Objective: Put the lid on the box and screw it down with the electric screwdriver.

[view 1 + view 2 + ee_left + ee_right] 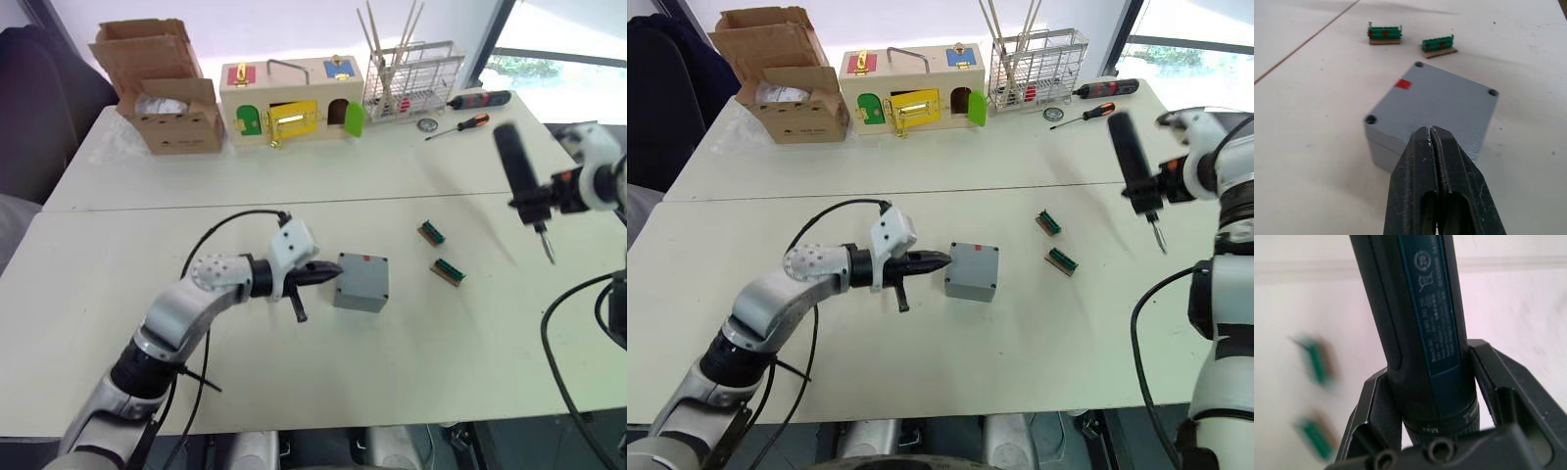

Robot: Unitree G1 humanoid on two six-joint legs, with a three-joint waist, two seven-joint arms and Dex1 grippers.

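The grey box (360, 294) stands on the white table near its middle, and the lid (1435, 103) with its small red mark (1402, 83) lies flat on top of it. My left gripper (328, 273) is shut with nothing in it, its tips just above the lid's left edge. Above the table's right side, my right gripper (547, 197) is shut on the electric screwdriver (516, 166). The tool hangs in the air, well to the right of the box, with its metal bit pointing down.
Two green terminal blocks (431, 233) (448, 272) lie right of the box. Along the far edge stand a cardboard box (162, 88), a wooden box with coloured doors (291, 98) and a wire rack (411, 73). Two red-and-black hand screwdrivers (460, 125) lie beside the rack.
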